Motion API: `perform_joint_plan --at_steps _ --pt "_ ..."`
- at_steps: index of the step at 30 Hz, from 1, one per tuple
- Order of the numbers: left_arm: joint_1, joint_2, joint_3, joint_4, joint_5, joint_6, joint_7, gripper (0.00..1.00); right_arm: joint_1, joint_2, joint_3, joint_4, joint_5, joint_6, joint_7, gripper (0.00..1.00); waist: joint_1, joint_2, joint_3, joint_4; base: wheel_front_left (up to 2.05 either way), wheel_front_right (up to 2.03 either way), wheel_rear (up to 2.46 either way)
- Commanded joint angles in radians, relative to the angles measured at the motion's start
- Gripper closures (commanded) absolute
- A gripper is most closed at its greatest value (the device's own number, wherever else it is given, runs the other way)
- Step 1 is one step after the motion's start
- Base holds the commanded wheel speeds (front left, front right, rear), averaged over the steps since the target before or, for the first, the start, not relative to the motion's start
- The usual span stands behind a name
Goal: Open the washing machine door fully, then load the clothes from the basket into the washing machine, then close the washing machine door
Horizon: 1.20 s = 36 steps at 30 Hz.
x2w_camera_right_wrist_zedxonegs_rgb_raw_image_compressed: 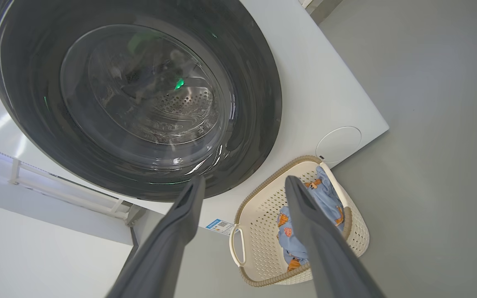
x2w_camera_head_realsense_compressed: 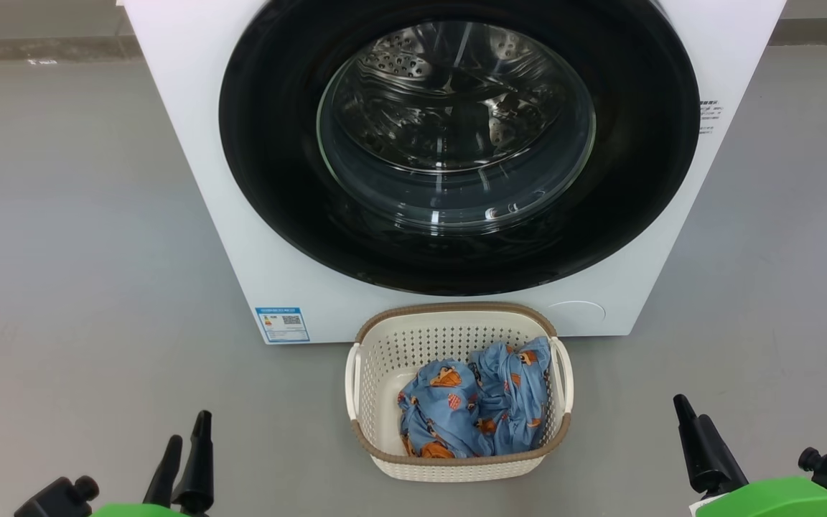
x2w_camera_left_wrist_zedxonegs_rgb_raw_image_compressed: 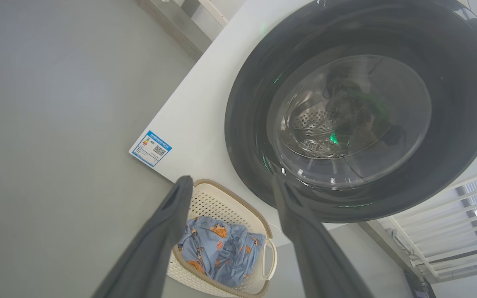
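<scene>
- Head view: the large round glossy black washing machine door point(x2w_camera_head_realsense_compressed: 291, 215), with its bulging clear glass porthole point(x2w_camera_head_realsense_compressed: 456, 129), sits shut against the big white front-loading washing machine point(x2w_camera_head_realsense_compressed: 184, 143), ahead of and above both my pairs of jaws
- My left gripper point(x2w_camera_left_wrist_zedxonegs_rgb_raw_image_compressed: 231, 179) has its two long dark fingers point(x2w_camera_left_wrist_zedxonegs_rgb_raw_image_compressed: 155, 231) spread wide and holds nothing; my right gripper point(x2w_camera_right_wrist_zedxonegs_rgb_raw_image_compressed: 244, 181) is likewise wide apart and empty
- The small cream-white perforated plastic basket point(x2w_camera_head_realsense_compressed: 456, 311) with the brown rim stands on the grey floor point(x2w_camera_head_realsense_compressed: 97, 287) between my two grippers and a little ahead, close against the machine; whether it touches I cannot tell
- The light blue printed clothes point(x2w_camera_head_realsense_compressed: 478, 409) lie crumpled inside it
- Step in hand, as I judge it: open the door fully before touching any cloth
- I can make out no handle or recess on the door's edge, so I would find the latch side first, hook one finger behind it, and pull along the hinge's arc, not straight out
- The gloss may let a finger slip; a slow pull seems wise, minding the basket below
</scene>
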Motion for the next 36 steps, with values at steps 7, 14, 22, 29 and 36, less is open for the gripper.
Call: perform_joint_plan --at_steps 7,14,22,29,36 --pt "-0.004 0.020 0.006 -0.046 0.106 0.004 -0.029 0.00 -0.020 -0.022 0.033 -0.026 -0.100 0.001 -0.030 0.00 -0.0001 0.0000 0.001 0.004 0.00 0.00 0.00" --pt "-0.002 0.021 -0.004 -0.061 0.193 0.004 -0.049 0.00 -0.017 -0.032 0.048 -0.029 -0.179 0.001 -0.050 0.00 -0.0001 0.0000 0.005 0.008 0.00 0.00 0.00" --pt "0.003 0.023 -0.015 -0.077 0.293 0.008 -0.073 0.00 -0.014 -0.045 0.056 -0.036 -0.267 0.001 -0.074 0.00 -0.0001 0.0000 0.010 0.010 0.00 0.00 0.00" --pt "0.005 0.024 -0.022 -0.086 0.379 0.011 -0.094 0.00 -0.014 -0.053 0.058 -0.042 -0.344 0.001 -0.094 0.00 -0.0001 0.0000 0.014 0.012 0.00 0.00 0.00" --pt "0.008 0.025 -0.027 -0.093 0.448 0.013 -0.111 0.00 -0.010 -0.056 0.057 -0.044 -0.409 0.001 -0.112 0.00 -0.0001 0.0000 0.011 0.015 0.00 0.00 0.00"
